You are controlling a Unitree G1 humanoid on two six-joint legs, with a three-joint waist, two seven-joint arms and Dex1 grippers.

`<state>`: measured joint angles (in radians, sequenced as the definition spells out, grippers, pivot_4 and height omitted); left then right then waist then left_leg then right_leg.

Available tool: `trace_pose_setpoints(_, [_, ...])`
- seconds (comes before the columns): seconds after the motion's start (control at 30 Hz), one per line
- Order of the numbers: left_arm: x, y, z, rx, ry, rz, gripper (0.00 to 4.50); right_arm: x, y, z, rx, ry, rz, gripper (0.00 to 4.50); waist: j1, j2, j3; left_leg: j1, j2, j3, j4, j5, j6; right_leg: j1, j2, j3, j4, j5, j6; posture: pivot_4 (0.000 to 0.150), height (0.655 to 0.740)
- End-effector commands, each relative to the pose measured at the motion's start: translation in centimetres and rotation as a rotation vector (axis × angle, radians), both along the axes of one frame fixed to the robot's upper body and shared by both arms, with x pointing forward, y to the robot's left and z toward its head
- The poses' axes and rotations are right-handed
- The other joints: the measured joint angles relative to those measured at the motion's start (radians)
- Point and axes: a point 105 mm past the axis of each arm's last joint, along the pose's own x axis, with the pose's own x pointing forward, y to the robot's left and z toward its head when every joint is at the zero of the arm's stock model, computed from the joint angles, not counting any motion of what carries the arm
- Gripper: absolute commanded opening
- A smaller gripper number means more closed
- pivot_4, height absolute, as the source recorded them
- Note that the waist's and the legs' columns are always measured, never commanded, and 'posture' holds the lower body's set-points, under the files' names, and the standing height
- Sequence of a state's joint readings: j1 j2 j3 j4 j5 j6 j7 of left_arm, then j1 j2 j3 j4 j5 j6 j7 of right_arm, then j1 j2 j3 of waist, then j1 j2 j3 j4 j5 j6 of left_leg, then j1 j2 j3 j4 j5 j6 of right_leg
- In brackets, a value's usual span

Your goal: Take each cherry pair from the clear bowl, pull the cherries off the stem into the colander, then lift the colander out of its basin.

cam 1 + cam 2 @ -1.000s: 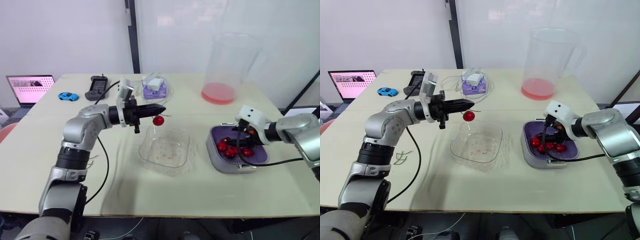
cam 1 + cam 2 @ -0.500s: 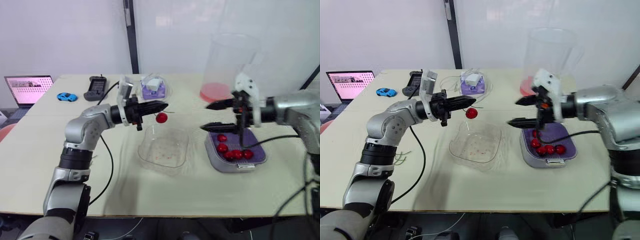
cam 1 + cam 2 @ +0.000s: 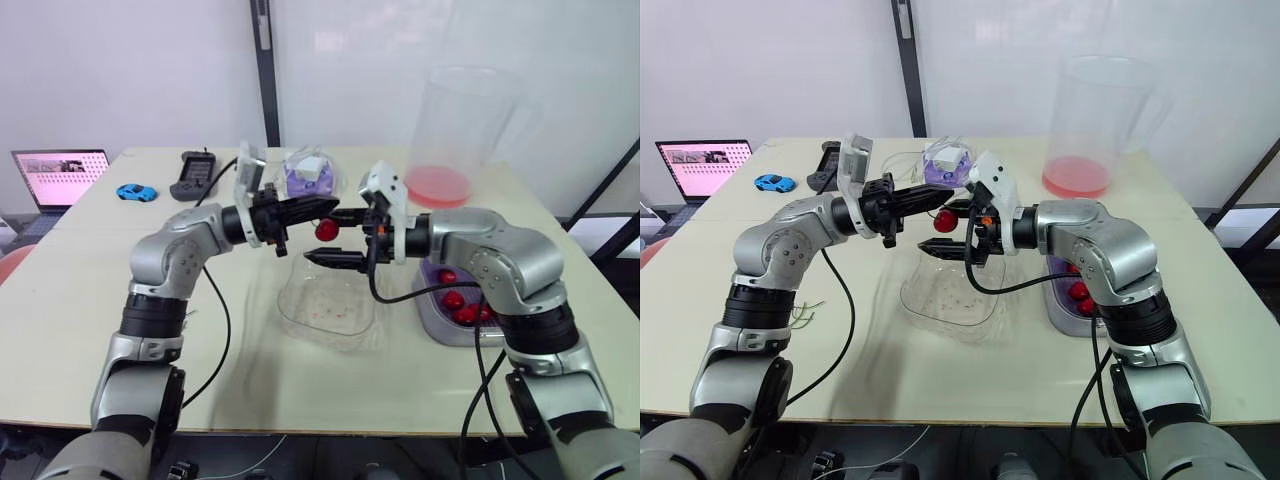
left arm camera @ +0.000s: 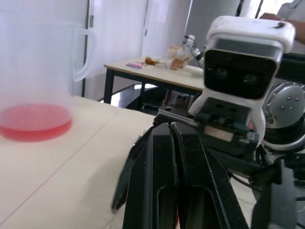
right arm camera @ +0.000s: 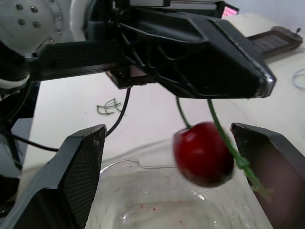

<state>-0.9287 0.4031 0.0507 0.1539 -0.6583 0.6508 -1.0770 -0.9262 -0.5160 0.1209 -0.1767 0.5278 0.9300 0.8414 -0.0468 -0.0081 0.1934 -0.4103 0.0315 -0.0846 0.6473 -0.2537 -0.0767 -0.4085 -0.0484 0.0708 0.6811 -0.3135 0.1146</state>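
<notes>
My left gripper [image 3: 326, 208] is shut on the green stem [image 5: 224, 138] of a red cherry [image 3: 326, 230], which hangs above the far edge of the clear bowl [image 3: 330, 300]. My right gripper [image 3: 336, 238] is open, one finger above the cherry and one below, not touching it. In the right wrist view the cherry [image 5: 202, 153] hangs between the two right fingers [image 5: 78, 167], below the left gripper's shut fingers [image 5: 200, 62]. The purple colander [image 3: 455, 300], holding several cherries, sits in its grey basin [image 3: 440, 325] on the right.
A tall clear pitcher [image 3: 450, 140] with pink liquid stands at the back right. A laptop [image 3: 58, 177], a blue toy car [image 3: 136, 192], a black handset [image 3: 193, 175] and a small purple tub [image 3: 310, 175] line the back left. Loose stems [image 3: 800, 315] lie near the left arm.
My right gripper has left the colander and swung left to the hanging cherry, now open around it. The left gripper has kept hold of the stem, barely moving.
</notes>
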Motion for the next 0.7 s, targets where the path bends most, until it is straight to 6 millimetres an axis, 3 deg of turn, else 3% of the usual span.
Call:
trace_pose_setpoints(0.03, [-0.58, 0.22, 1.09, -0.017, -0.044, -0.005, 0.00, 0.03, 0.09, 1.02, 0.020, -0.046, -0.008, 4.47, 0.001, 0.000, 0.000, 0.000, 0.000, 0.000, 0.000, 0.000, 0.000, 0.000, 0.000, 0.000, 0.000, 0.000, 0.000, 0.150, 0.7332])
trace_pose_setpoints(0.1, [-0.57, 0.25, 1.08, -0.016, -0.044, -0.003, 0.00, 0.25, -0.07, 0.94, 0.016, -0.048, -0.022, 4.47, 0.001, 0.000, 0.000, 0.000, 0.000, 0.000, 0.000, 0.000, 0.000, 0.000, 0.000, 0.000, 0.000, 0.000, 0.000, 0.150, 0.7332])
trace_pose_setpoints(0.2, [-0.50, 0.25, 1.07, -0.017, -0.044, -0.002, 0.00, 0.47, -0.20, 1.02, 0.023, -0.047, -0.034, 3.57, 0.002, 0.000, 0.000, 0.000, 0.000, 0.000, 0.000, 0.000, 0.000, 0.000, 0.000, 0.000, 0.000, 0.000, 0.000, 0.150, 0.7332])
trace_pose_setpoints(0.37, [-0.36, 0.25, 0.93, -0.018, -0.039, -0.002, 0.00, 0.76, -0.38, 0.74, 0.003, -0.062, -0.050, 1.12, 0.002, 0.000, 0.000, 0.000, 0.000, 0.000, 0.000, 0.000, 0.001, 0.000, 0.000, 0.000, 0.000, 0.000, 0.000, 0.150, 0.7332])
trace_pose_setpoints(0.7, [-0.17, 0.41, 0.86, -0.016, -0.040, 0.007, 0.00, 0.79, -0.39, 0.49, -0.002, -0.061, -0.047, 1.12, 0.002, 0.000, 0.000, 0.000, 0.000, 0.000, 0.000, 0.000, 0.001, 0.000, 0.000, 0.000, 0.000, 0.000, 0.000, 0.150, 0.7332])
